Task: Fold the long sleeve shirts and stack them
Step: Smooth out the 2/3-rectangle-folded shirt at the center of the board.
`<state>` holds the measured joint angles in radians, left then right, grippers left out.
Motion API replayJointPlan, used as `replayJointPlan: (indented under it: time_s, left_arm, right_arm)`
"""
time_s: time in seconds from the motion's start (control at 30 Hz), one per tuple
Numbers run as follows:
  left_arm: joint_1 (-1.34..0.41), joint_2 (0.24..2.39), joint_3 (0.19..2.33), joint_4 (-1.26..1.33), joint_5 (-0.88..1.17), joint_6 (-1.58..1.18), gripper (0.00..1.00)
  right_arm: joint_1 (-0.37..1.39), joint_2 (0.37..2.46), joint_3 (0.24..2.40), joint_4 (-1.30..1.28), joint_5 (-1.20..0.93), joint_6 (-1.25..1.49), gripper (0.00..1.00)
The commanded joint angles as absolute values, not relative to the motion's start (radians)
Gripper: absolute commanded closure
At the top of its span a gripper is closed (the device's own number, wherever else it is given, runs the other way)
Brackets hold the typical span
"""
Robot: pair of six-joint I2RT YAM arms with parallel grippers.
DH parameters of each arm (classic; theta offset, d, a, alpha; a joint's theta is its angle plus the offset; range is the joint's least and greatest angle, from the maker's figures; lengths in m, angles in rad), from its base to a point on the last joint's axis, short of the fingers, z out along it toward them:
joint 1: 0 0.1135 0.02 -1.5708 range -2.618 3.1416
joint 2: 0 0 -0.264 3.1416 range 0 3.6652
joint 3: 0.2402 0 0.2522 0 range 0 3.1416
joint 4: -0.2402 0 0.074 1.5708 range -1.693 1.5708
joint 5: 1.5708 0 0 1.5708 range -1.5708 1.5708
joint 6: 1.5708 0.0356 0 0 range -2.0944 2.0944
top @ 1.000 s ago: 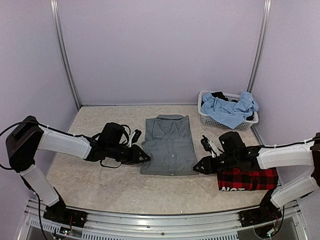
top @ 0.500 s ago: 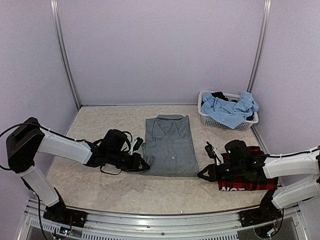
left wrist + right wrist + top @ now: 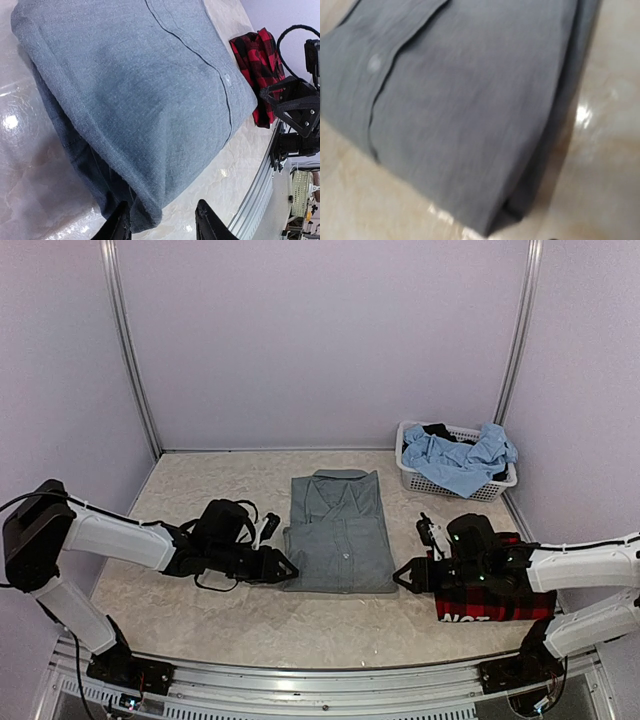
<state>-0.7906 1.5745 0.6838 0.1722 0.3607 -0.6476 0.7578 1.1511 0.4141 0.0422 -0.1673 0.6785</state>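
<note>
A folded grey shirt [image 3: 340, 530] lies flat at the table's middle, collar toward the back. My left gripper [image 3: 288, 568] rests low at its near left corner. In the left wrist view that gripper [image 3: 161, 203] is open, and the grey shirt's [image 3: 140, 100] corner lies loose between the fingers [image 3: 120, 225]. My right gripper [image 3: 398, 577] sits at the shirt's near right corner. Its fingers do not show in the right wrist view, which is blurred and filled by the grey shirt [image 3: 460, 100]. A folded red-and-black plaid shirt [image 3: 495, 602] lies at the near right, partly under my right arm.
A white laundry basket [image 3: 415, 480] holding light blue clothes [image 3: 460, 460] stands at the back right by the wall. The metal frame rail [image 3: 300, 680] runs along the near edge. Walls enclose the table on three sides.
My left gripper slid toward the near edge along the shirt's left side and its jaws opened. My right arm drew back a little, staying at the shirt's near right corner.
</note>
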Motion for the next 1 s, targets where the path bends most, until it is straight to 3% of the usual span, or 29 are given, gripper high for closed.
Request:
replayJointPlan:
  time_s: [0.0, 0.17, 0.37, 0.6, 0.73, 0.87, 0.97]
  left_arm:
    - [-0.775, 1.568, 0.682, 0.189, 0.367, -0.624, 0.56]
    - [-0.758, 1.574, 0.664, 0.221, 0.391, -0.631, 0.52]
    - [-0.742, 1.576, 0.647, 0.235, 0.402, -0.627, 0.53]
    - [-0.738, 1.598, 0.626, 0.292, 0.429, -0.644, 0.64]
    - [-0.739, 1.617, 0.614, 0.34, 0.449, -0.655, 0.68]
    - [-0.739, 1.628, 0.613, 0.349, 0.463, -0.656, 0.78]
    - [-0.739, 1.623, 0.608, 0.359, 0.472, -0.654, 0.9]
  right_arm:
    - [0.763, 1.252, 0.488, 0.035, -0.111, 0.69, 0.47]
    - [0.755, 1.366, 0.546, 0.078, -0.121, 0.7, 0.52]
    - [0.756, 1.413, 0.543, 0.161, -0.182, 0.719, 0.69]
    - [0.756, 1.376, 0.498, 0.207, -0.223, 0.754, 0.95]
    - [0.755, 1.353, 0.477, 0.198, -0.219, 0.757, 1.0]
    - [0.756, 1.342, 0.46, 0.198, -0.229, 0.757, 1.0]
    - [0.756, 1.341, 0.439, 0.212, -0.244, 0.745, 1.0]
